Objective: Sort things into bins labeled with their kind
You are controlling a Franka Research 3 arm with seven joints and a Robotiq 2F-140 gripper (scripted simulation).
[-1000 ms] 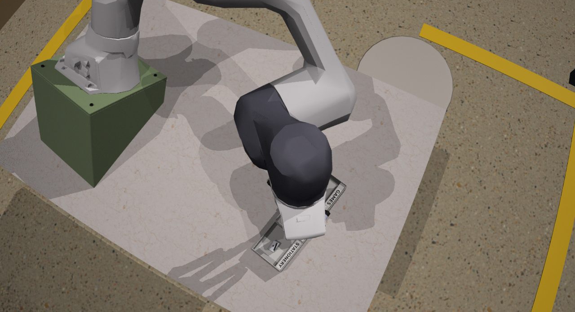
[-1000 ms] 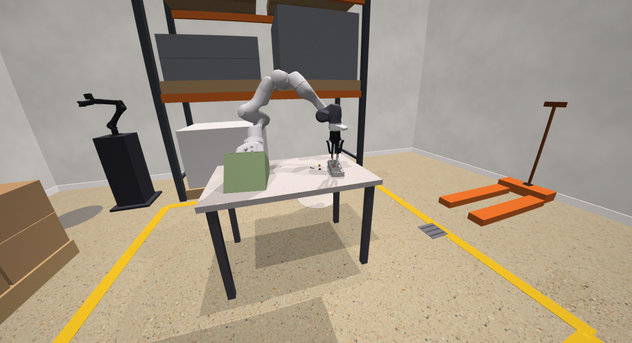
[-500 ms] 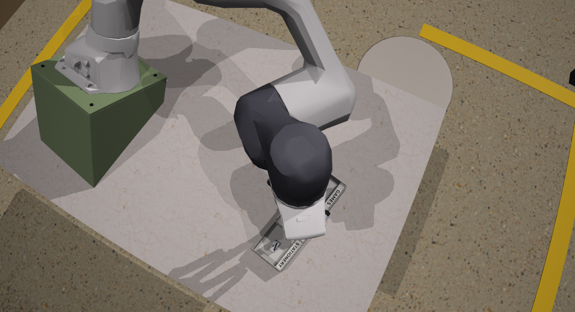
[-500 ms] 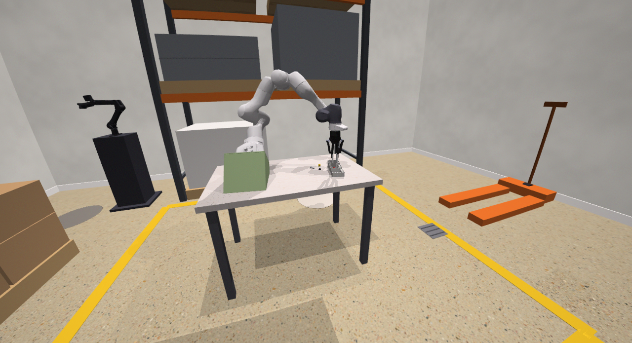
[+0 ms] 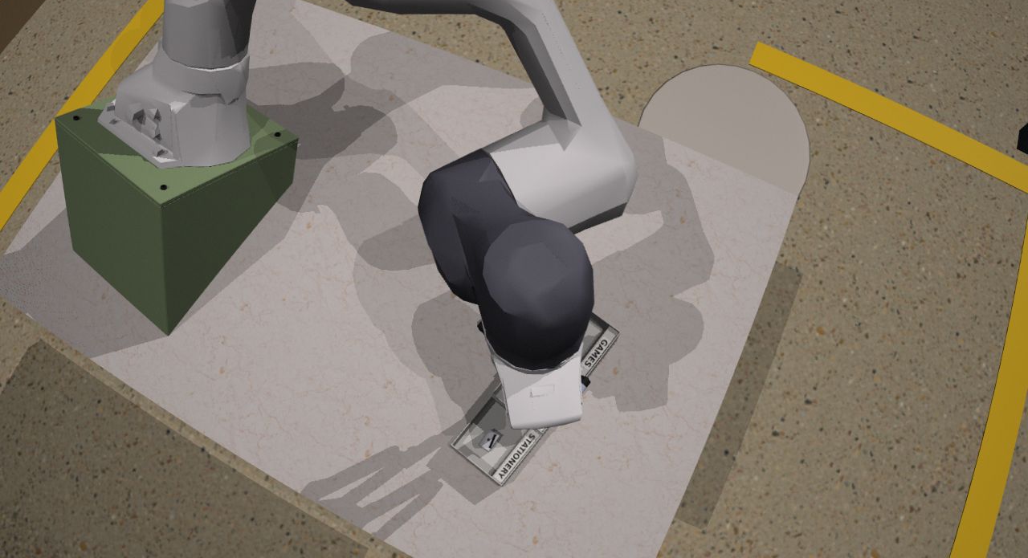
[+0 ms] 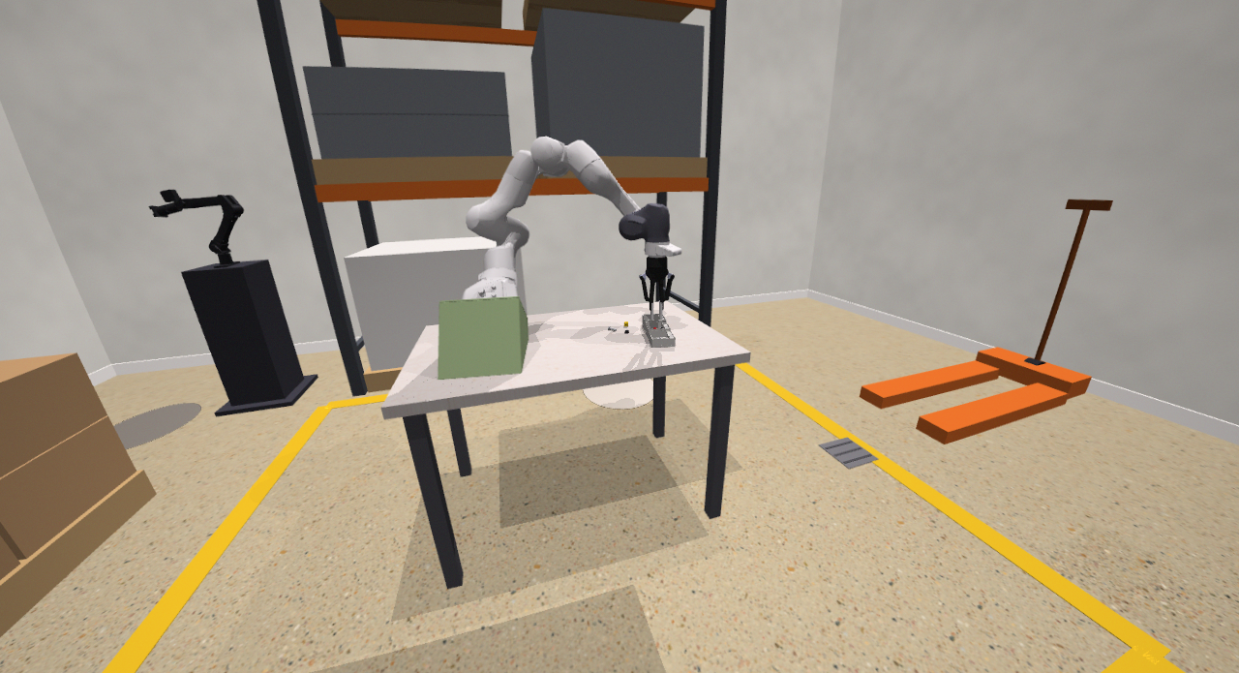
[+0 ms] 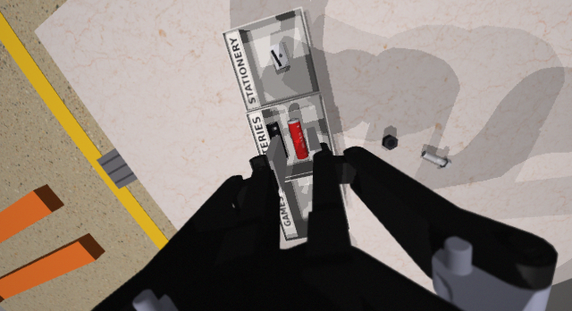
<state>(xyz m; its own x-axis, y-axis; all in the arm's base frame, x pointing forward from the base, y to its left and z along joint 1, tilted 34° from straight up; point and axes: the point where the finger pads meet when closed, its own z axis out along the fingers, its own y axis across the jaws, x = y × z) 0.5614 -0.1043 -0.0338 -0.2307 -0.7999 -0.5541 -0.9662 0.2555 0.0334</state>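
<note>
My gripper [image 7: 296, 145] [image 6: 655, 316] is slightly open, low over the middle bin [image 7: 327, 123], whose partly hidden label ends in "ERIES". In the wrist view a red battery [image 7: 298, 138] lies in that bin, in line with the gap between the fingers. A black battery [image 7: 273, 130] lies beside it, partly behind the left finger. A metal sharpener [image 7: 280, 57] [image 5: 491, 440] lies in the STATIONERY bin [image 7: 311, 52] [image 5: 475, 465]. The GAMES bin [image 7: 286, 217] [image 5: 600, 348] is partly hidden by gripper and arm. A dark nut [image 7: 390, 142] and a bolt [image 7: 433, 159] lie on the table.
A small yellow thing [image 6: 625, 324] stands near the nut and bolt in the exterior view. The three bins adjoin in a row. The green base block [image 5: 169, 246] [image 6: 480, 340] carries the arm at the other end of the table [image 5: 280, 382].
</note>
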